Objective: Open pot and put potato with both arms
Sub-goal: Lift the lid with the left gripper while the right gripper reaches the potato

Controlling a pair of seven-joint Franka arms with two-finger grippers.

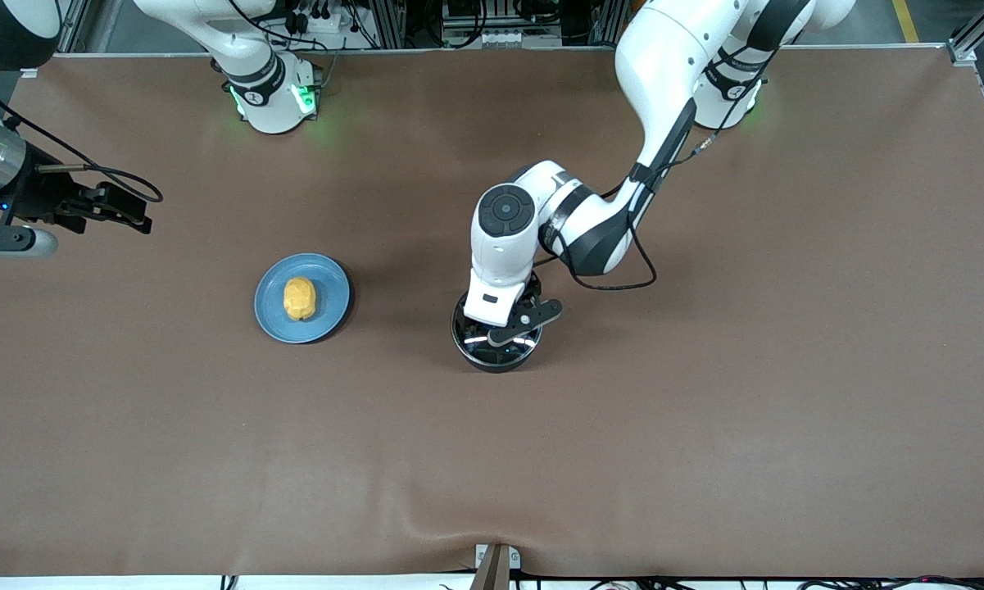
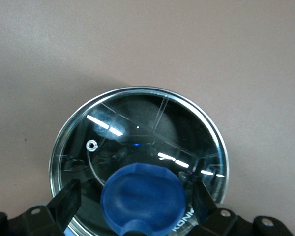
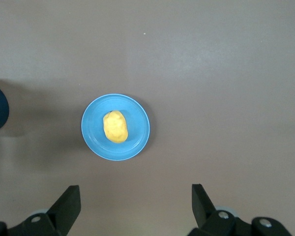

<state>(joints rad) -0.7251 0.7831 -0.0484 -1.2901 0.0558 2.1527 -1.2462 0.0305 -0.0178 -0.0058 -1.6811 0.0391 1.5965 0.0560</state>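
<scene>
Covering nearly the whole front view, the table (image 1: 705,459) wears a plain brown cloth, slightly rippled at the edge nearest the front camera, where a small bracket (image 1: 496,561) sits; metal framing and cables run along the edge by the robot bases.

Reaching from its base, the left arm (image 1: 664,90) bends down so that the left hand (image 2: 132,206) is right over the pot (image 1: 496,344), its fingers (image 2: 64,204) spread wide on either side of the blue knob (image 2: 142,196) on the glass lid (image 2: 137,132) (the lid is on, and nothing is gripped).

The right arm (image 1: 0,164) waits at its own end of the table, with the right hand (image 3: 135,209) up high, its fingers apart and empty.

The blue plate (image 1: 332,287) lies beside the pot, toward the right arm's end, and the potato (image 1: 300,298) rests in its middle.
</scene>
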